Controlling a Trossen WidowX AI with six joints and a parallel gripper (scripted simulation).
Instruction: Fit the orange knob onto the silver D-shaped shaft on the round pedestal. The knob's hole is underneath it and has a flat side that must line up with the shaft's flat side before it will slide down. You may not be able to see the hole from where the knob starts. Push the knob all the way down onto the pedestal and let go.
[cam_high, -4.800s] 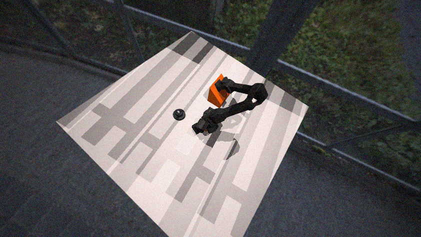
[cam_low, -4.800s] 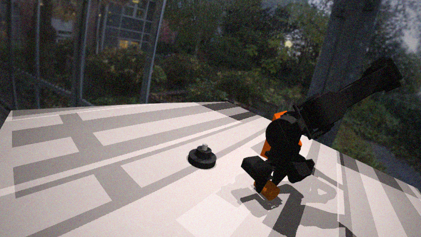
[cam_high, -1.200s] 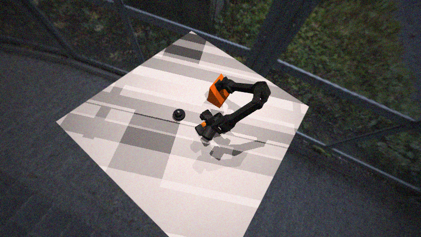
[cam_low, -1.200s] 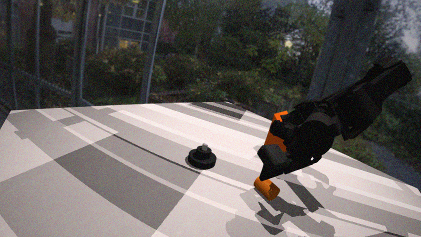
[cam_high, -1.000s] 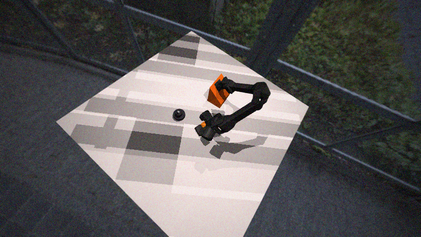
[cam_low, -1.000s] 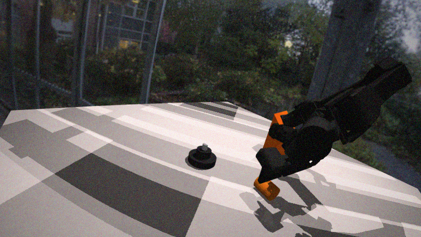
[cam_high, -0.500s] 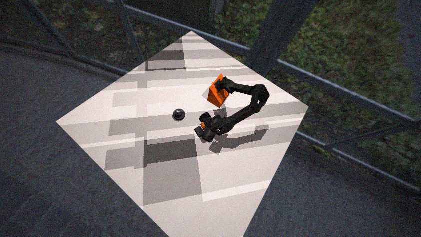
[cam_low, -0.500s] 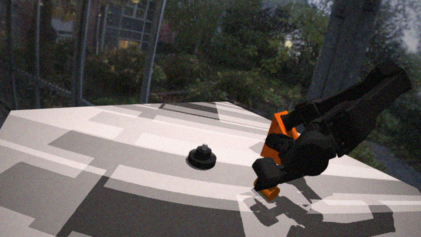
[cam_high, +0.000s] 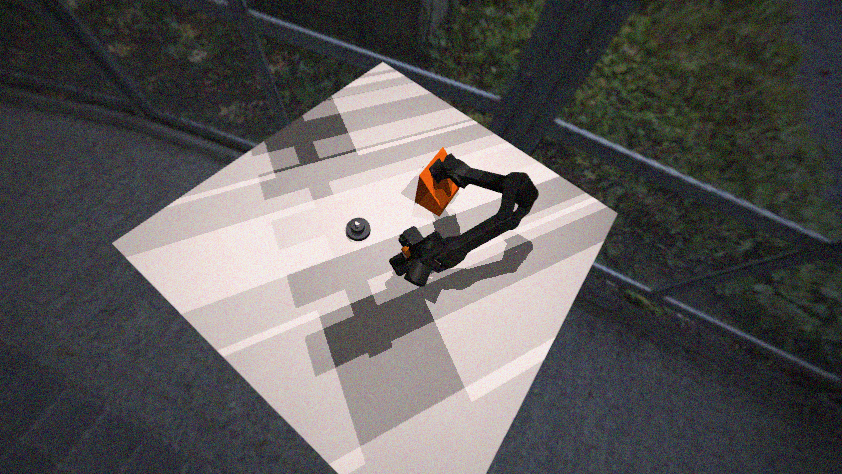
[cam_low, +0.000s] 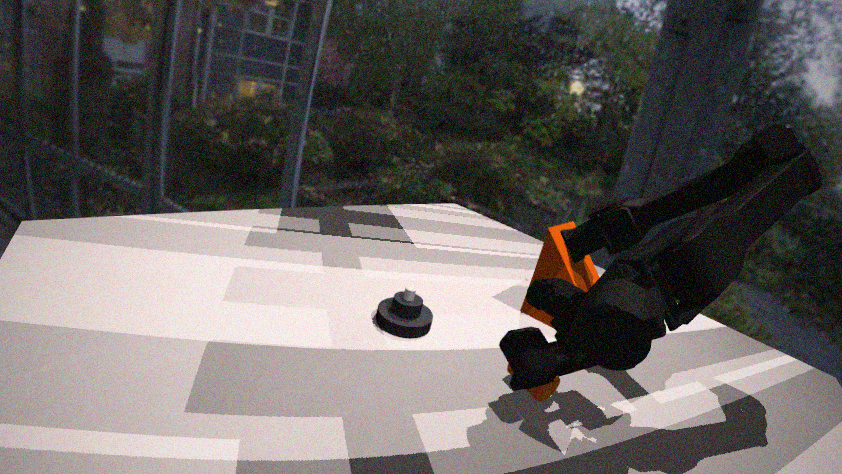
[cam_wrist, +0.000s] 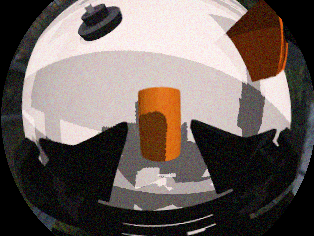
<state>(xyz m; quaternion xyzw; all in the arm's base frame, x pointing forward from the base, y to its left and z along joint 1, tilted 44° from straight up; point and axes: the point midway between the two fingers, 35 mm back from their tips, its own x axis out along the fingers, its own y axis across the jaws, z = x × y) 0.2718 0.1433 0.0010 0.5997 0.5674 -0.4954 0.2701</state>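
The orange knob (cam_wrist: 160, 123) (cam_high: 405, 252) (cam_low: 542, 392) lies on its side on the table, mostly hidden under the gripper in the top and exterior views. My gripper (cam_wrist: 159, 124) (cam_high: 403, 256) (cam_low: 526, 366) is low over it, with one finger on each side. In the wrist view a gap shows between the knob and each finger, so the gripper is open. The round dark pedestal (cam_high: 357, 230) (cam_low: 404, 320) (cam_wrist: 100, 22) with the silver shaft (cam_high: 357, 223) (cam_low: 408, 292) stands a short way to the left of the gripper. The knob's hole does not show.
The arm's orange base block (cam_high: 431, 191) (cam_low: 553, 264) (cam_wrist: 262, 41) stands at the back right of the grey-patterned table (cam_high: 235, 247) (cam_low: 147, 294). The table edges drop off to dark ground on all sides.
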